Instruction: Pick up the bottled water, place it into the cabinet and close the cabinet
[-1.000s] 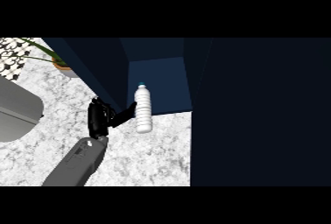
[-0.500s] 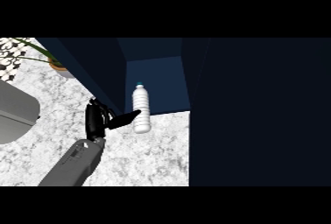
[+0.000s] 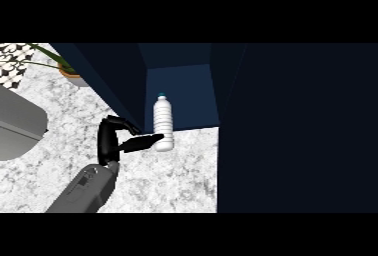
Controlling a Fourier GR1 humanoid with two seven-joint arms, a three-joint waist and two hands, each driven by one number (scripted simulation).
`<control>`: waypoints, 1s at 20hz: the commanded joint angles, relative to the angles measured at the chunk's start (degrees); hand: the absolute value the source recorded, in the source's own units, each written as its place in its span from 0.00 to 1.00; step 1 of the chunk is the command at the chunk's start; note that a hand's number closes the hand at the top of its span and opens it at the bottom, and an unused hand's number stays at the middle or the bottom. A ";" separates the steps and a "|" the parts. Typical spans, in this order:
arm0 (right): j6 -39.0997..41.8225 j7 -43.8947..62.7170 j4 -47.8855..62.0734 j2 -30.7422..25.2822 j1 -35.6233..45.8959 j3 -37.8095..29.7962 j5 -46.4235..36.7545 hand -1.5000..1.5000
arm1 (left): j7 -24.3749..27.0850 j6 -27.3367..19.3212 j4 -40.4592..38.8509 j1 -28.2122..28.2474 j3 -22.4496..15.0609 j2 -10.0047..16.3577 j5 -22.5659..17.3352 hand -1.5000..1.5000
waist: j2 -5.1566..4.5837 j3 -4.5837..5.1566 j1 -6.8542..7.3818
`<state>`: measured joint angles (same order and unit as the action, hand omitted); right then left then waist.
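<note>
I see the bottled water (image 3: 163, 120) lying on its side on the marble desk (image 3: 166, 180), right at the mouth of the dark blue cabinet (image 3: 184, 92), its cap towards the open compartment. My left hand (image 3: 118, 142) sits just to the bottle's left, released rather than wrapped around it, with one outstretched finger (image 3: 148, 141) meeting the bottle's lower part. A potted plant (image 3: 70, 75) and a grey rounded object (image 3: 18, 125) lie well apart at the view's left.

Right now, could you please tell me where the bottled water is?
In the head view, the bottled water is left of centre, at the mouth of the open cabinet, with the left hand against its lower end.
</note>
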<state>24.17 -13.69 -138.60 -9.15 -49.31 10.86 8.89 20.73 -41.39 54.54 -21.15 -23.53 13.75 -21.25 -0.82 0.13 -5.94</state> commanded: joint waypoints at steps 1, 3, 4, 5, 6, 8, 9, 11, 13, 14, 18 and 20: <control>-0.61 0.99 -1.07 0.44 0.11 0.37 0.86 0.00 | 0.75 4.88 5.02 -14.70 0.73 -4.82 -1.24 0.00 | 0.36 0.06 -0.65; -0.78 1.40 -1.22 0.51 0.15 0.36 1.45 0.00 | 0.97 5.38 5.85 -14.50 0.11 -5.26 -1.43 0.00 | 0.43 0.01 -0.33; -1.23 1.71 -1.43 0.76 0.08 0.35 1.21 0.00 | 0.24 6.48 5.32 -14.12 0.13 -4.84 -1.99 0.00 | 0.37 0.02 0.10; -1.11 1.85 -2.41 0.66 -0.81 0.65 1.39 0.00 | 1.78 5.49 6.14 -13.40 -0.06 -6.16 -1.87 0.00 | 0.61 0.06 -0.19; -1.84 2.40 -2.75 0.95 -0.55 0.40 1.24 0.00 | 0.09 8.16 7.41 -14.27 1.24 -3.35 -3.38 0.00 | 0.70 0.04 0.59; -1.41 2.03 -2.71 0.97 -0.79 1.29 0.99 0.00 | 1.95 7.01 7.70 -12.05 -0.56 -6.62 -2.89 0.00 | 0.84 0.05 0.97; -1.80 2.62 -1.99 0.74 -0.06 0.22 1.40 0.00 | 0.19 7.05 8.31 -13.75 -0.20 -5.81 -3.22 0.00 | 0.72 -0.04 1.30; -1.96 2.56 -2.80 1.08 -1.57 1.15 0.84 0.00 | 1.98 8.86 8.75 -10.89 -1.50 -7.60 -3.85 0.00 | 0.92 0.07 0.84; -2.69 2.16 -2.57 1.70 -1.65 0.54 1.15 0.00 | 2.96 10.56 10.70 -8.85 -2.46 -7.99 -4.36 0.00 | 1.14 0.02 1.61; -2.28 2.06 -1.79 1.45 -1.06 0.76 0.96 0.00 | 2.75 12.98 11.54 -8.51 -2.29 -7.77 -5.62 0.00 | 1.06 0.03 2.04; -3.45 2.18 -2.03 2.49 -1.11 1.24 0.75 0.00 | 3.91 17.76 14.19 -6.28 -4.06 -10.04 -7.59 0.00 | 1.06 0.00 3.36; -3.61 3.04 -4.78 2.18 -3.07 1.92 0.25 0.00 | 5.74 19.82 14.42 -7.14 -4.04 -11.92 -8.17 0.00 | 0.97 0.00 3.69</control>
<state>21.28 -12.20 -139.19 -7.19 -50.72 12.14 8.76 24.27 -26.11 65.08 -24.07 -26.59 6.08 -28.23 -0.14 0.24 -2.66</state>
